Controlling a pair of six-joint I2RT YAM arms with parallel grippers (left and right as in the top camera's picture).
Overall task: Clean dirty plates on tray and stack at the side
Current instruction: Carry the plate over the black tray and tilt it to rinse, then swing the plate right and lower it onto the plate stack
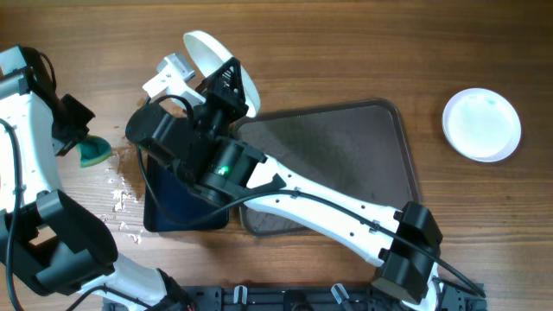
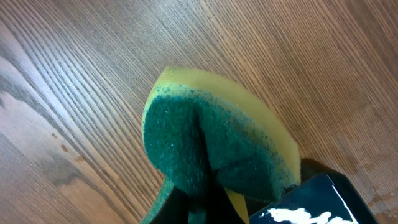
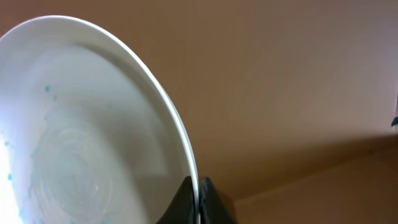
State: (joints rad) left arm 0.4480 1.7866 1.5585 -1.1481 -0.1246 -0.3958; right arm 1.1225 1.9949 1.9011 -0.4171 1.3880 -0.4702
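I hold the right gripper (image 3: 199, 194) clamped on the rim of the plate (image 3: 81, 124). The plate stands on edge at upper centre of the overhead view, clear of the tray (image 1: 346, 147), as I carry it. The right arm reaches diagonally from lower right. At the left edge, the left gripper (image 1: 85, 145) pinches the sponge (image 2: 205, 143) folded. A second plate (image 1: 481, 123) lies far right.

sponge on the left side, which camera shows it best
Left wrist view: the sponge is at lower centre, green scrubbing face pinched into a fold, yellow backing visible. Overhead shows only a small green patch beside the left arm. Right wrist view does not show it.
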